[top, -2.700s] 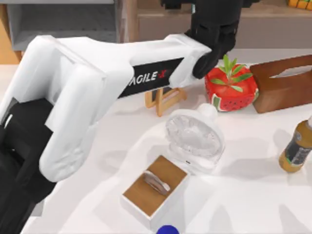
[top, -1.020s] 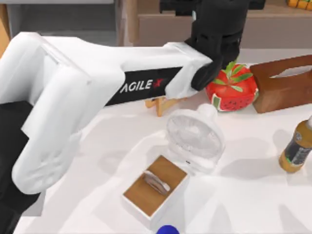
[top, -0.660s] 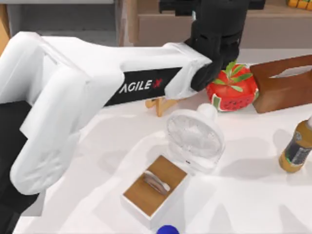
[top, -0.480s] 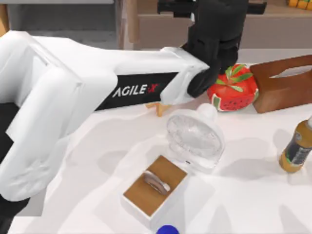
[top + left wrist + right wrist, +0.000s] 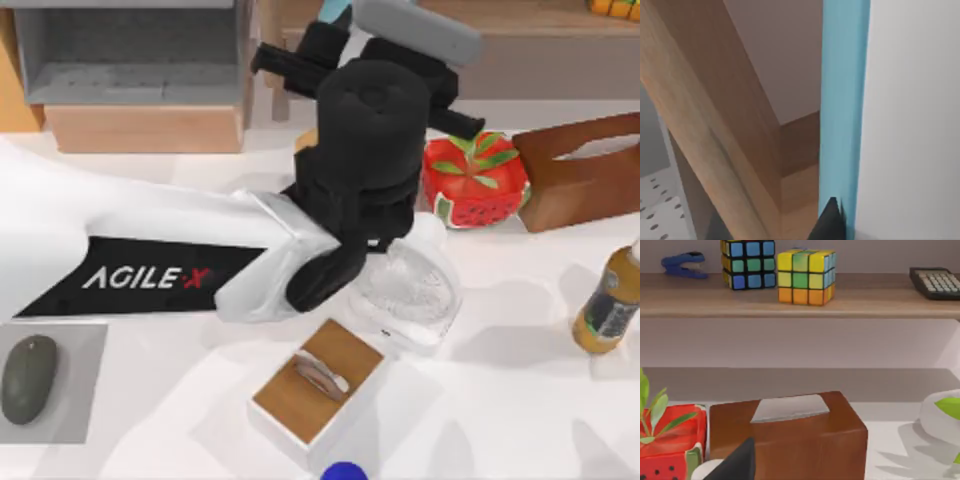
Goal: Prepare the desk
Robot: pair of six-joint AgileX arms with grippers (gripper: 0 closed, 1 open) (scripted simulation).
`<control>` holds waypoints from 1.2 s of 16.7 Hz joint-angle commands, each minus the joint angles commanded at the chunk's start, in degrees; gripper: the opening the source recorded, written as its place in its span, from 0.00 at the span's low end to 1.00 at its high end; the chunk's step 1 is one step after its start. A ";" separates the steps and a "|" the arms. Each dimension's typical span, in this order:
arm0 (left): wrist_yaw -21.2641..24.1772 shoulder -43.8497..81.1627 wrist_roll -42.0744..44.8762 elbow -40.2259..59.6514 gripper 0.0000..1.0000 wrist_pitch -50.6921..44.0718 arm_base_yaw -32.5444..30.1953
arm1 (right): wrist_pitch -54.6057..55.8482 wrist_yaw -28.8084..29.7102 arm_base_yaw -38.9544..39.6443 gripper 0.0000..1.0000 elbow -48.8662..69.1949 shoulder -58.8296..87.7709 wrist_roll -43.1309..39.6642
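White desk (image 5: 520,400) spreads below, crowded: left gripper (image 5: 345,30) far at the wooden shelf (image 5: 520,45), jaw state untellable, its arm covering the clear fan (image 5: 415,300), with wooden box (image 5: 318,385) nearer, watermelon planter (image 5: 475,180), tissue box (image 5: 585,175) and bottle (image 5: 610,300) right.

White desk (image 5: 520,400) bears bottle (image 5: 607,305), tissue box (image 5: 585,180).

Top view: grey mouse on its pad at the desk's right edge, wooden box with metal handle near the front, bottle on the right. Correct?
Not quite. The top view shows the grey mouse on its pad at the left edge of the desk, not the right. The wooden box near the front and the bottle on the right are as you say.
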 joint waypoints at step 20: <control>33.49 -6.86 64.73 -21.90 0.00 -1.25 36.92 | 0.00 0.00 0.00 1.00 0.00 0.00 0.00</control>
